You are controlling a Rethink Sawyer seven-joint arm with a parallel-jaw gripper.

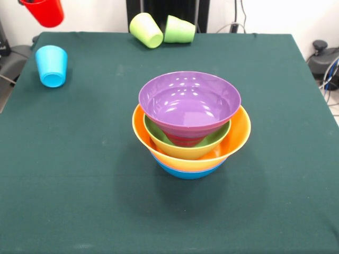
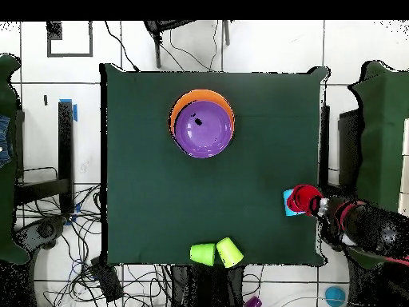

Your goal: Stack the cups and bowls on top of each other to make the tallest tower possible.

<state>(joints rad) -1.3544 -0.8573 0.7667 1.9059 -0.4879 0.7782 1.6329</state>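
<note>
Bowl tower (image 1: 190,127) mid-table, purple bowl (image 1: 189,103) on top, red cup (image 1: 45,10) aloft, gripper (image 2: 319,206) grip unclear

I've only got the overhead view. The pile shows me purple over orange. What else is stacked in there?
Observer: In the front view, a green bowl sits inside the orange bowl, with a sliver of a red bowl showing under the purple bowl.
Operator: Anything below the orange one?
Observer: Yes, a blue bowl is at the very bottom, on the table.
Operator: Is the red cup standing on the table?
Observer: It doesn't look so. The red cup appears tilted and off the table, by the corner near the sky blue cup.
</note>
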